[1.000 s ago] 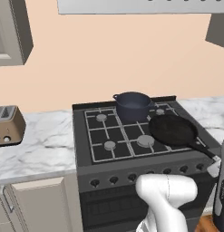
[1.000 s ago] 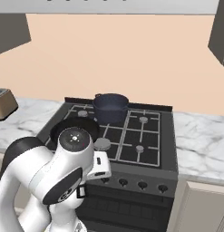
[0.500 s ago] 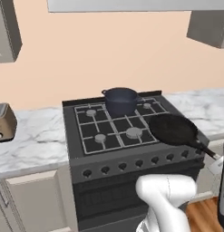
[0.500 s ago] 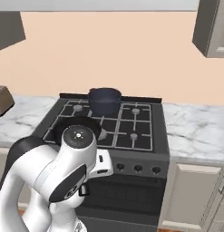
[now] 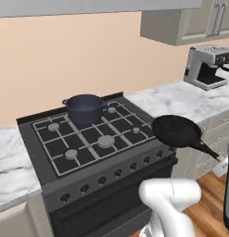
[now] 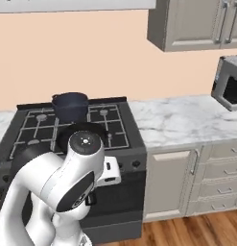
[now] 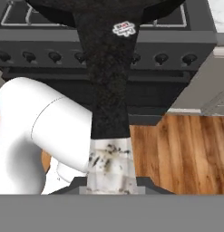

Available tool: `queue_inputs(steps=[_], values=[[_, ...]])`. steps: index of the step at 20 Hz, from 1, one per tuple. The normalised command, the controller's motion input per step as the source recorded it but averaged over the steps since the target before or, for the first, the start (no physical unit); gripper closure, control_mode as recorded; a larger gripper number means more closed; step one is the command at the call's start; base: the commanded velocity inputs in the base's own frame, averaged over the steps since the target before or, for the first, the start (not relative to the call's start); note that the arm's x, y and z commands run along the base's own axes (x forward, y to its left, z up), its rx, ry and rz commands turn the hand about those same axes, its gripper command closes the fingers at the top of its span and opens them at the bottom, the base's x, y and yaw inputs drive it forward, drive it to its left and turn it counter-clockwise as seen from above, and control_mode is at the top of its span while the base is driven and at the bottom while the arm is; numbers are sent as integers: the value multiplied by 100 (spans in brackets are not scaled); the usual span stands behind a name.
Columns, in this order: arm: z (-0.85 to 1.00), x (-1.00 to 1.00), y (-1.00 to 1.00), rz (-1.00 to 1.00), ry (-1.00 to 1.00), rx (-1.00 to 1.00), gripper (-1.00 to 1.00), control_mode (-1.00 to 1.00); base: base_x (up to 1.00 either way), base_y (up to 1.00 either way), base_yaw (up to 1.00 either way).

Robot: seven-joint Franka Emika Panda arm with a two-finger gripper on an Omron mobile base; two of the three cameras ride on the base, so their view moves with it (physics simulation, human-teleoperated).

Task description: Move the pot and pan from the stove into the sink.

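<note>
White marble countertop (image 5: pixel 190 99) flanks the stove (image 5: pixel 95 143), wood floor (image 7: pixel 186 154) below.

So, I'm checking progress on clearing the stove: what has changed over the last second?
The base has driven on, so both base views have swung right along the counter. The pan, its handle clamped in the shut end effector, has gone from above the right front burner of the stove to out past its right front corner. The pot stayed on its back burner, and the grip is unchanged.
</note>
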Motion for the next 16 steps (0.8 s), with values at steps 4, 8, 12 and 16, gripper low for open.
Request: queue_inputs(steps=[4, 8, 12, 16], values=[[0, 0, 0, 0, 0, 0, 100, 100, 0, 0, -50], [0, 0, 0, 0, 0, 0, 100, 100, 0, 0, -50], [0, 0, 0, 0, 0, 0, 100, 100, 0, 0, -50], [0, 0, 0, 0, 0, 0, 100, 100, 0, 0, -50]])
